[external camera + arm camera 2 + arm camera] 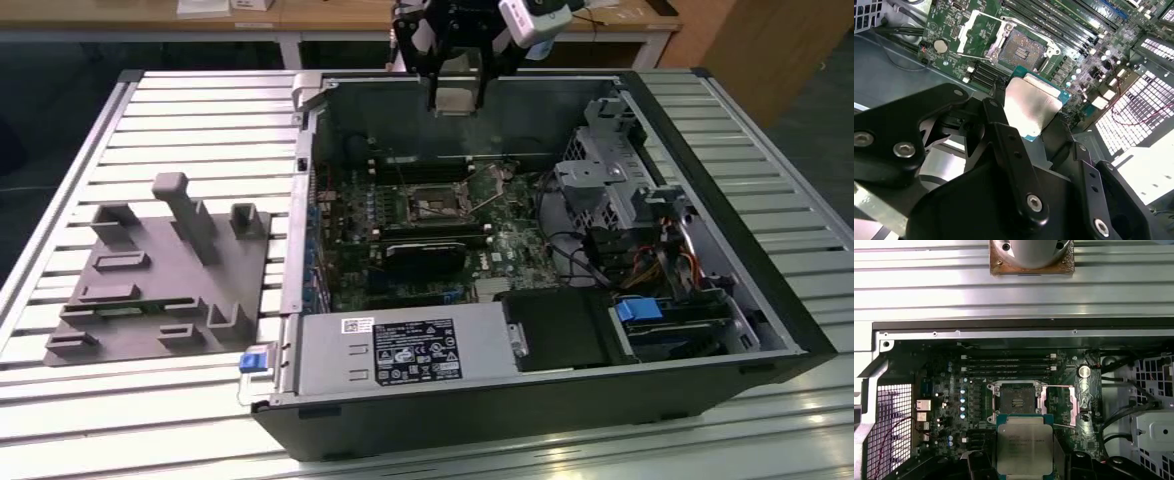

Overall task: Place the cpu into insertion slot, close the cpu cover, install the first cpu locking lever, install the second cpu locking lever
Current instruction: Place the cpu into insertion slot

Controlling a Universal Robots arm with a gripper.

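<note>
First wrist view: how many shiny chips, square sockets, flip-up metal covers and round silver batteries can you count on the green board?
cpu: 1
insertion slot: 1
cpu cover: 1
round silver battery: 1
Total: 4

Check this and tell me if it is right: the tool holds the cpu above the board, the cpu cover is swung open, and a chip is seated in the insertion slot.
One point is wrong: the insertion slot is empty, and both wrist views show its bare dark centre. The rest holds: the tool holds the cpu above the board, and the cpu cover is swung open.
</note>
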